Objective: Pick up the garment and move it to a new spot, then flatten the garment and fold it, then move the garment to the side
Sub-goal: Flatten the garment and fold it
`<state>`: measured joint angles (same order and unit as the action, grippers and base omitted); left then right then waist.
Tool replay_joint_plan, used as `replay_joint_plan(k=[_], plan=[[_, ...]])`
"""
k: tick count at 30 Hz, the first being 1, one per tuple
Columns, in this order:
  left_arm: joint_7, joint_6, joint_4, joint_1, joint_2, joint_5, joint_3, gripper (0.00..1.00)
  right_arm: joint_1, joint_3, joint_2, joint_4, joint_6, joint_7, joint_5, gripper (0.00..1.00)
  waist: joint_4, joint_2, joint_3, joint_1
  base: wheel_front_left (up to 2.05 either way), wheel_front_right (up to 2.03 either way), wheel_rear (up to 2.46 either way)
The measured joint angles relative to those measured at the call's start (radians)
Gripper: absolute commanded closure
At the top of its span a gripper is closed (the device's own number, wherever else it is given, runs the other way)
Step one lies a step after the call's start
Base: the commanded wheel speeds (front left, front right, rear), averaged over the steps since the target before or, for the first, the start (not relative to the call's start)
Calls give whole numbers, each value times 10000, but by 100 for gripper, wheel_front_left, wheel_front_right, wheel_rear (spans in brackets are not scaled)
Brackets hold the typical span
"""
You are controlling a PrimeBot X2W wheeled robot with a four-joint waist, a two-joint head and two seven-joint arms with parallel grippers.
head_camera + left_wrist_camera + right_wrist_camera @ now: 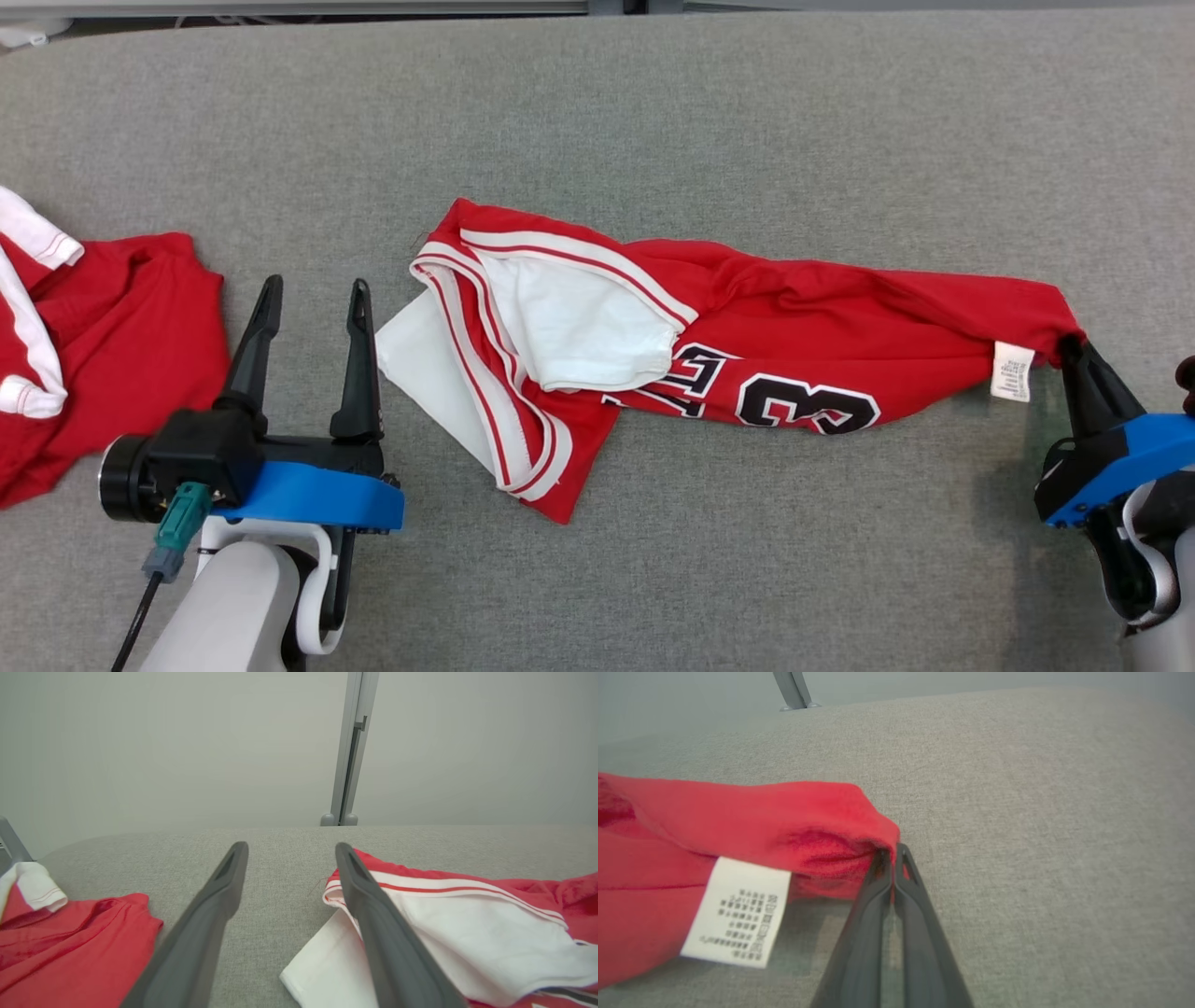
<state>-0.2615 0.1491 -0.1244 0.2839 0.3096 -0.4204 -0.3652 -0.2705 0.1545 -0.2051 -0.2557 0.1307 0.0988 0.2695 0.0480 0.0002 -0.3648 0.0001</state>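
Left pincer (313, 299) spread wide, empty; red-and-white cloth basketball jersey (747, 345) just right of it, far end clamped in right pincer (1073, 348), tips together. Prob. flatten step; nxt: left grips near edge.

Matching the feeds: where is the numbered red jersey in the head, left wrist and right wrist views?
Head view: jersey stretches across the centre, right end pinched in the right claw.
Left wrist view: its white-lined striped end lies lower right, beside the open left claw.
Right wrist view: red fabric with the white label at left, claw tips shut on it.
Shared landmark: the grey cloth tabletop under it.
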Motion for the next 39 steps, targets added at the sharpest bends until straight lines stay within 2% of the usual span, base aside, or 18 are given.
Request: replay_joint_plan(k=[1,3,9,15,21,26,39], plan=[[0,-8,-19,54,-31,21,-13,0,-168,12,-6,-253,0,-52,113,100,35,0,-77,0,0,0,0],[0,-63,-56,143,-82,73,-15,0,-429,50,-6,-616,0,-341,247,2,101,0,-194,0,0,0,0],[0,-109,-207,181,-134,150,132,0,-592,257,-165,-802,0,-1743,270,0,-7,0,-187,0,0,0,0],[-2,-117,-311,-69,-88,161,324,0,14,539,-12,437,0,-2963,-633,0,-275,0,168,0,0,0,0],[0,-77,-397,-535,29,163,370,0,1200,301,629,2217,0,-2846,-1501,0,-415,-1,831,-2,0,0,0],[92,81,-313,-1036,100,148,349,0,2127,-8,1060,3124,0,-2372,-1586,0,-485,-2,1379,-3,0,0,0],[368,232,38,-1473,199,52,245,0,2656,-207,1304,3764,0,-1877,-1404,0,-504,-2,1793,-1,0,0,0]])
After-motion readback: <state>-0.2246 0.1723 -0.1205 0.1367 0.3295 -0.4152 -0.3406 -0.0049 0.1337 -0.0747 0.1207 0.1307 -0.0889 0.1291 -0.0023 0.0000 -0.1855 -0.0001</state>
